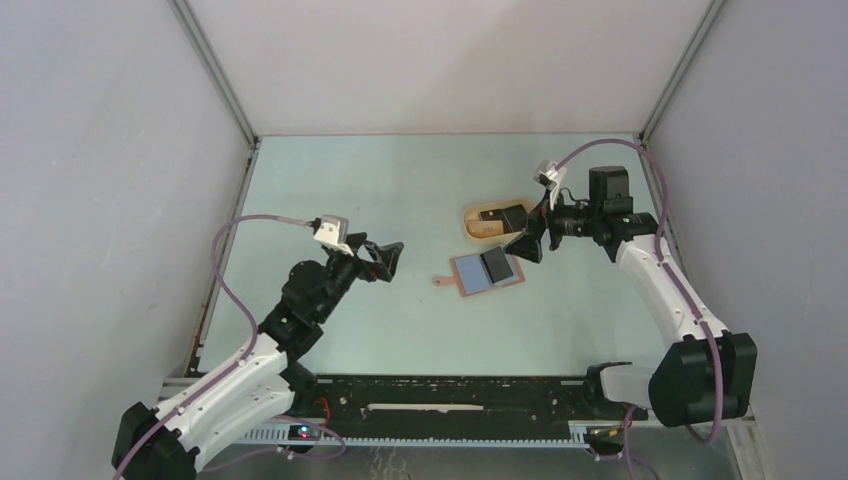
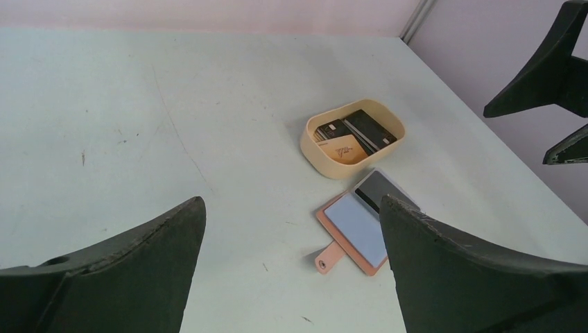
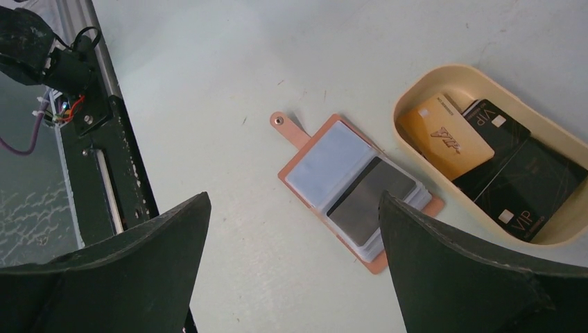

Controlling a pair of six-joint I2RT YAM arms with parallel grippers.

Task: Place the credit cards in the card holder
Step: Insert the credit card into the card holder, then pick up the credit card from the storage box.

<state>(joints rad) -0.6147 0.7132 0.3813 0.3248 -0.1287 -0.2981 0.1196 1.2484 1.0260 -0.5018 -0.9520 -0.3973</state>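
The big pale table (image 1: 400, 180) has grey walls on 3 sides. The left arm (image 1: 230, 380) reaches up from the near left corner, and the right arm (image 1: 670, 290) comes up from the near right corner and bends back toward the middle. The left gripper (image 1: 388, 258) hangs over the left half of the table, well apart from everything, with its 2 fingers spread wide and nothing between them. The right gripper (image 1: 530, 232) hangs above the spot where the tray and the card holder meet; its 2 fingers are wide apart too and hold nothing. The beige oval tray (image 2: 326, 165) sits on the right side, toward the far end. Just in front of it, on the near side, the reddish-brown card holder (image 3: 326, 163) lies flat and open, its little strap tab pointing near and left. A grey card (image 3: 371, 205) with a dark stripe lies on its right page. In the tray are 1 orange-yellow card (image 3: 444, 135) and some black cards (image 3: 520, 180) marked VIP.
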